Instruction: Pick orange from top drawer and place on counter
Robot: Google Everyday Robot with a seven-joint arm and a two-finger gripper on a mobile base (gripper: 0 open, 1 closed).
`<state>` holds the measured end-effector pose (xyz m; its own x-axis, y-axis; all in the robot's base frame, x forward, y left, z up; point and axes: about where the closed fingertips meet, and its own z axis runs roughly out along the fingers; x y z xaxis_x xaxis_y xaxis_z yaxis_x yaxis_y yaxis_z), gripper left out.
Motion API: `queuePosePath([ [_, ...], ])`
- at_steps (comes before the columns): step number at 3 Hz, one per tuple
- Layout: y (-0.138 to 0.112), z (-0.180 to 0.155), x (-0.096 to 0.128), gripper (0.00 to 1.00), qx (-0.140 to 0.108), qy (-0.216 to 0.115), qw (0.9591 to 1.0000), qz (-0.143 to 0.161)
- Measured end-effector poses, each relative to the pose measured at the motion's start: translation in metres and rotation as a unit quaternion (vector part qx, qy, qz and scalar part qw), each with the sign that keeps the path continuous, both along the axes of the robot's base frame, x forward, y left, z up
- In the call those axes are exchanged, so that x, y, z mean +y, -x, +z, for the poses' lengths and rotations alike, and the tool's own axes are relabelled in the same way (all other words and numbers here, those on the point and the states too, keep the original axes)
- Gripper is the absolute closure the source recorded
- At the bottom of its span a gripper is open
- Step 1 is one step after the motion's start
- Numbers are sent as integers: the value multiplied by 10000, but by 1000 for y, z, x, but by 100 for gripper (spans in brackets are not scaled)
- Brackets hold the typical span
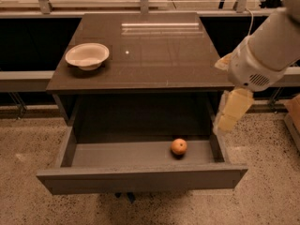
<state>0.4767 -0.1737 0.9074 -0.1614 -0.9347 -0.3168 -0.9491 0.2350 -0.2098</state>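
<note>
Look toward 5 o'clock from the scene's middle for the orange [178, 146], resting alone on the floor of the top drawer [140, 178], near its right wall and just behind the front panel. Drawn well out toward 6 o'clock, presumably to bring the fruit out from under the bench [154, 55] and allow a reach from above. At 10 o'clock on the bench, find 1 white bowl [87, 56], upright and back from the front edge. Judged from that, the middle and right of the glossy top look like the place to set the fruit. At 3 o'clock, see the end effector [226, 123] hanging below the white arm [262, 50], just outside the drawer's right wall, apart from the orange and with nothing seen in its hold. Probably moving in and down toward the drawer to reach the orange. Wide open: reads as 2 pale fingers spread apart. Cut off at the right edge: most of the arm. Lost in shadow: the drawer's rear under the bench. Hidden too: the orange's underside and whatever lies beneath the drawer front, apart from a dark scrap at 6 o'clock, too unclear to name. Beyond the bench at 12 o'clock, only rails and a bright strip, hard to make out.
</note>
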Motion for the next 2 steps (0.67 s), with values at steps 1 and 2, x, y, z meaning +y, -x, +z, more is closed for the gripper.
queuePosePath([
  [1, -28, -57, 40, 14, -51, -397, 9988, 295],
  [2, -47, -107, 66, 33, -9, -741, 9963, 431],
])
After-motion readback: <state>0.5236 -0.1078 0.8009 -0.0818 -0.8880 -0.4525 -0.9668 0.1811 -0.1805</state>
